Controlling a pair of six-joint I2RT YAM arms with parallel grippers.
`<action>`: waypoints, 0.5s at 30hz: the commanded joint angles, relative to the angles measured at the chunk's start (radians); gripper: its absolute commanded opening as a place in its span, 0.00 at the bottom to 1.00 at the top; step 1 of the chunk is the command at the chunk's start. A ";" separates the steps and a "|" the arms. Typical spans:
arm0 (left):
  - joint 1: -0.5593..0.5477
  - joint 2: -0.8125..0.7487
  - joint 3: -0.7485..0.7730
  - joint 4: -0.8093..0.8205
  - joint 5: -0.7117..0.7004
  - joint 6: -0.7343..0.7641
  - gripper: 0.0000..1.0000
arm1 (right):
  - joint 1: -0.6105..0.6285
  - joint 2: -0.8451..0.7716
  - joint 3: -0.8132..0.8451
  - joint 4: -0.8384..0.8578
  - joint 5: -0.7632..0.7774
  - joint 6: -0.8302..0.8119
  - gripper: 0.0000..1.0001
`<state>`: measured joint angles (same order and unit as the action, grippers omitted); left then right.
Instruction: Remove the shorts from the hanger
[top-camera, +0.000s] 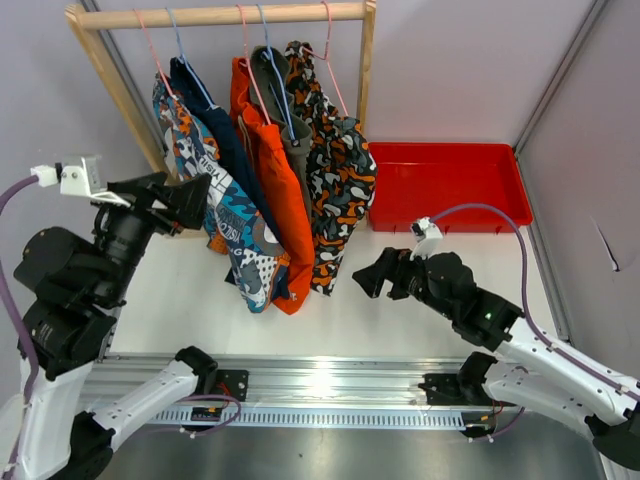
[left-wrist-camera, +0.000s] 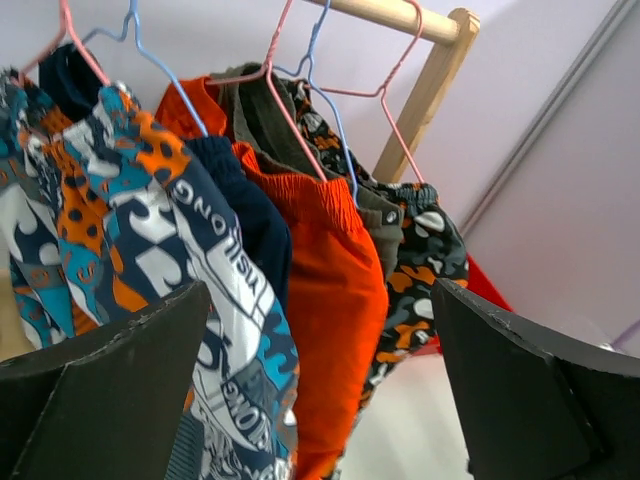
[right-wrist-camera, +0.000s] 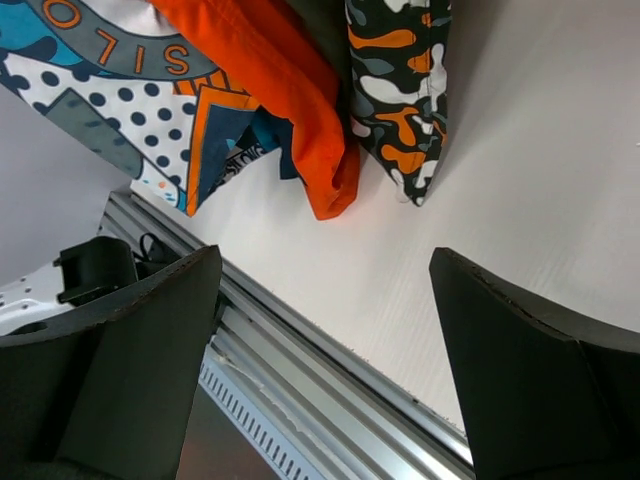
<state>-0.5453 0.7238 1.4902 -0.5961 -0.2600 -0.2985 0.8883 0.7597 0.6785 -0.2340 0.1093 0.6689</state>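
Five pairs of shorts hang on wire hangers from a wooden rack: teal-blue print shorts, navy shorts, bright orange shorts, olive shorts and blotch print shorts. My left gripper is open and empty, raised just left of the teal print shorts, with the orange shorts between its fingers' view. My right gripper is open and empty, low over the table right of the blotch shorts' hem.
A red tray sits at the back right of the white table. The rack's right post stands beside the tray. A metal rail runs along the near edge. Grey walls enclose the cell.
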 joint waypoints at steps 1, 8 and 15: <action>-0.004 0.045 0.035 0.090 -0.034 0.117 0.99 | 0.000 0.007 0.070 -0.031 0.056 -0.043 0.93; -0.002 -0.016 -0.096 0.422 -0.206 0.327 0.99 | -0.006 -0.056 0.023 -0.031 0.086 -0.055 0.93; 0.048 0.515 0.482 0.119 -0.372 0.432 0.93 | -0.022 -0.053 0.032 -0.064 0.053 -0.080 0.93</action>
<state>-0.5289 1.0630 1.8603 -0.3462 -0.5541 0.0704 0.8715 0.7132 0.6979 -0.2901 0.1642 0.6197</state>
